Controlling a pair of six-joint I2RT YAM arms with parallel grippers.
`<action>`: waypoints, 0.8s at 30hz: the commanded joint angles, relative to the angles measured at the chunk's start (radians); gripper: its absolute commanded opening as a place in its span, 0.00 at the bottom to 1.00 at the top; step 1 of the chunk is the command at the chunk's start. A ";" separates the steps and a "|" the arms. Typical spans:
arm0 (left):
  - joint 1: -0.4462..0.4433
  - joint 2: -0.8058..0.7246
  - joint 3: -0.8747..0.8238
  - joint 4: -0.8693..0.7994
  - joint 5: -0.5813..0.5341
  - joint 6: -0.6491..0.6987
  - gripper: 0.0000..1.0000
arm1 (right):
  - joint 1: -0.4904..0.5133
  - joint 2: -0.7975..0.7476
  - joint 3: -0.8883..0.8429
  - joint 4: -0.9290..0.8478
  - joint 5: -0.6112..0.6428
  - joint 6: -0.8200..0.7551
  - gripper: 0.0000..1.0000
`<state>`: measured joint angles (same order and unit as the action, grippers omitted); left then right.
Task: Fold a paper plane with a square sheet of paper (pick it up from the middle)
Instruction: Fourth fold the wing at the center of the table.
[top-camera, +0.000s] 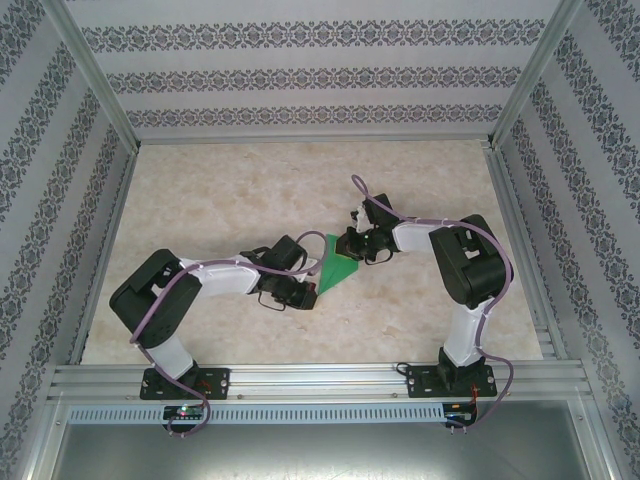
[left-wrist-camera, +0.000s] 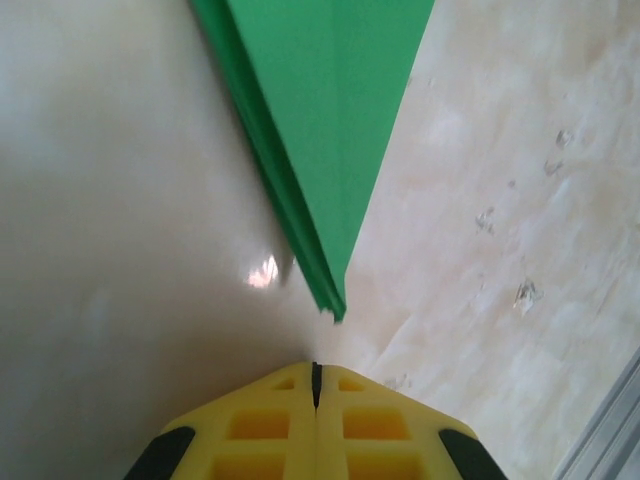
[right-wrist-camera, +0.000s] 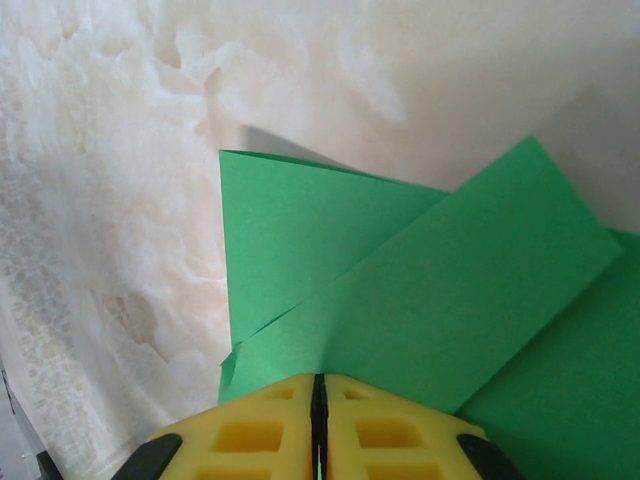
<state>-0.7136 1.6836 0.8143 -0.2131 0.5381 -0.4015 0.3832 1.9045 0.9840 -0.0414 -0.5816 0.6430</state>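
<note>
Late stage, wing folds: green paper plane (top-camera: 338, 268) lies on table (top-camera: 220, 200) betw. both arms, a pointed dart. Left gripper (left-wrist-camera: 315, 372) jaws together, empty, dart's nose just ahead, apart. Right gripper (right-wrist-camera: 318, 382) jaws slightly open, at a wing flap. Next, prob.: press crease flat w/o tearing. No writing legible.

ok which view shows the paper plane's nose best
Left wrist: the paper plane narrows to its pointed nose, with the layered fold edges sharp and close. Right wrist shows the wide back end with a flap. Top external shows a small, distant green wedge.
</note>
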 joint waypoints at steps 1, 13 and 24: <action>-0.023 -0.027 0.031 -0.185 0.017 -0.016 0.07 | 0.005 -0.014 0.007 -0.040 0.055 -0.012 0.13; -0.004 -0.028 0.228 -0.262 -0.104 0.025 0.27 | -0.043 -0.239 -0.037 -0.087 0.023 -0.008 0.30; 0.033 0.081 0.348 -0.180 -0.139 0.082 0.48 | -0.099 -0.412 -0.166 -0.081 0.012 0.003 0.41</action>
<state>-0.6983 1.7260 1.1313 -0.4194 0.4160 -0.3595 0.3023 1.5402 0.8497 -0.1165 -0.5526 0.6476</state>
